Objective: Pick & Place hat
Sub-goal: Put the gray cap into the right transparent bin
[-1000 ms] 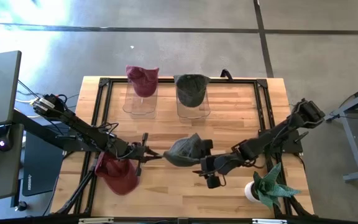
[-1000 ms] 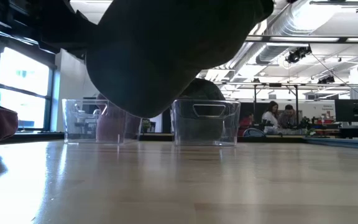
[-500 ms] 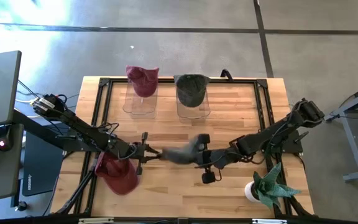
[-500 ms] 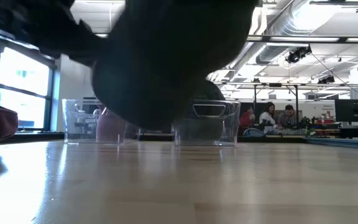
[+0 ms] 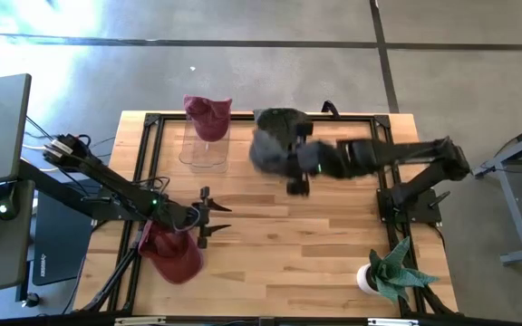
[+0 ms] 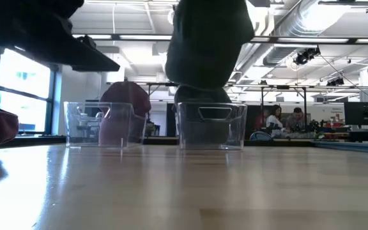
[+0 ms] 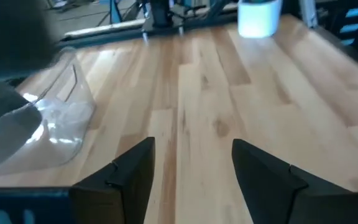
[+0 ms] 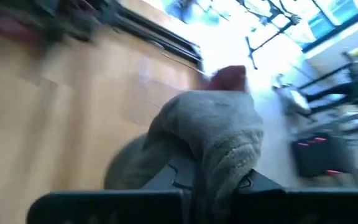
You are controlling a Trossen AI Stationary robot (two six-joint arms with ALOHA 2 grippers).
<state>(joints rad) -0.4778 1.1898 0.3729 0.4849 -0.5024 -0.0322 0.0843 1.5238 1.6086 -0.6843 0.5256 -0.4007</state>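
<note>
The right hand (image 5: 284, 156) gripped the grey hat (image 5: 265, 152) near the far edge, seemingly carrying it; lowering onto the clear stand (image 6: 211, 125) came next. The left hand (image 5: 214, 215) waited open.

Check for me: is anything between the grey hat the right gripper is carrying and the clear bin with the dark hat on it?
Nothing visible does. The right gripper holds the grey hat in the air beside the right clear bin, which already carries a dark hat. The left gripper waits at mid-table.

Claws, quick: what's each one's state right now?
Left claw: open, empty, low over the table near the red hat.
Right claw: shut on the grey hat, by the right-hand clear bin.
</note>
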